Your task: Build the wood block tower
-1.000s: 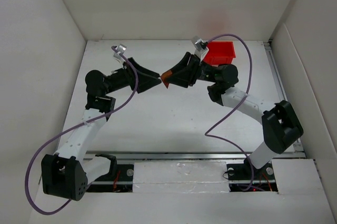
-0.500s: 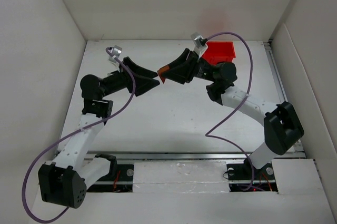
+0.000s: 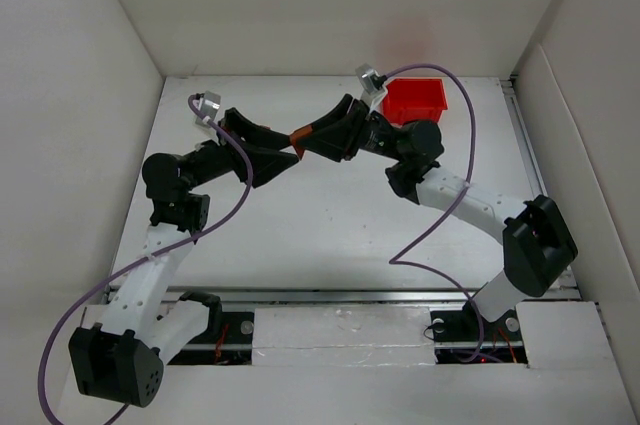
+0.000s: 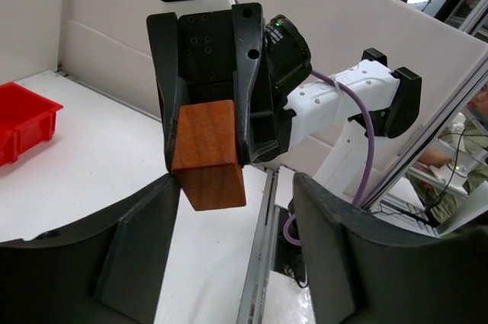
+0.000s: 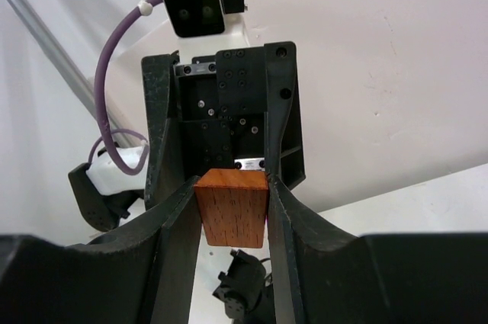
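**Item 1: wood block** [image 4: 207, 155]. One reddish-brown piece, grain visible. It is clamped in the right gripper [image 3: 304, 142] and raised above the bench [image 3: 330, 235]. Its free end sticks out past that gripper's fingertips. We find another block partly hidden behind the left gripper in the top view, and no tower in any view.

**Item 2: right gripper.** It is closed on the block, with a finger pressed flat against each of two opposite sides. The end face and the two other sides are bare.

**Item 3: left gripper** [image 3: 291, 150]. It is spread wide and carries nothing. It meets the right gripper nose to nose, with its tips just short of the block.

**Item 4: governing relation.**
- The block lies straight ahead of the left gripper, in line with its gap and a little toward its left-hand finger in the wrist view.
- The block's long axis appears to run along the line joining the two grippers, so the free end points into the open gap.
- Only the right gripper has its fingers on two sides of the block.
- We judge this to be a handover.
- The left gripper would then need to advance along that axis and close on the exposed end, where little length is free.

**Item 5: red bin** [image 3: 415, 100]. It sits behind the right gripper, well apart, and plays no part here.
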